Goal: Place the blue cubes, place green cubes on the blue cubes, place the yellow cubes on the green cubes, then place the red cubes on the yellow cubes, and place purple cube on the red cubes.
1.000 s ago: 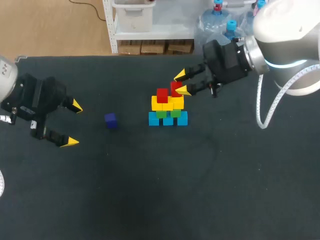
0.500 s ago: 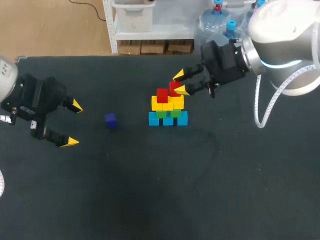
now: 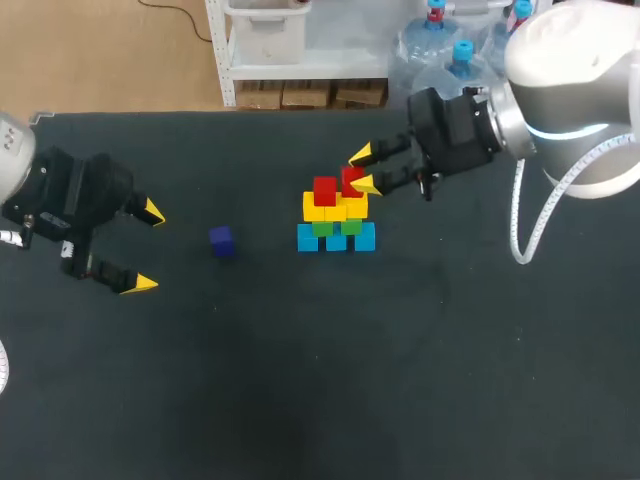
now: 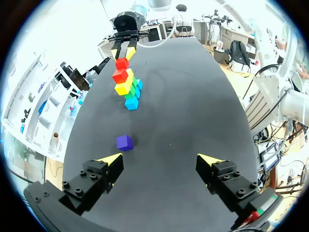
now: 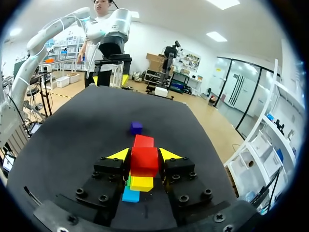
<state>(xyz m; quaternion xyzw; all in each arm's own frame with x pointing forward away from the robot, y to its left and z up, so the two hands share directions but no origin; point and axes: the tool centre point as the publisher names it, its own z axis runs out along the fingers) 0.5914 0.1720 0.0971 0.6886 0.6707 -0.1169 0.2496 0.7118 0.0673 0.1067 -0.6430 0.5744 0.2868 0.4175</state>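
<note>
Change: over the last second my right gripper (image 3: 365, 170) has only drifted a little, toward 9 o'clock and back again. No cube has shifted, and my left arm has kept still.
Right gripper: pinching the second red cube (image 3: 350, 178) from two sides, reaching the stack from its 2 o'clock. In my right wrist view that cube fills the gap between the fingers.
Second red cube: over the yellow cubes (image 3: 335, 208), just beside the first red cube (image 3: 324, 190) at its 3 o'clock. I cannot tell whether it sits fully on the yellow or hangs a touch above.
Stack: blue cubes (image 3: 336, 238) at the bottom, green cubes (image 3: 337, 227) on them, yellow above, red on top.
Purple cube (image 3: 221, 240): alone on the table (image 3: 400, 350), at 9 o'clock of the stack and well apart from it.
Left gripper (image 3: 145, 248): spread wide and empty, at 9 o'clock of the purple cube. In my left wrist view the cube lies just ahead of the fingers.
Meaning for the task: I read the small wobble as fine aligning before letting go, so the red layer looks all but finished. Once I release, only the purple cube should be left to place, and my left gripper is well placed to fetch it. Opening carelessly could nudge the red cubes off line.
</note>
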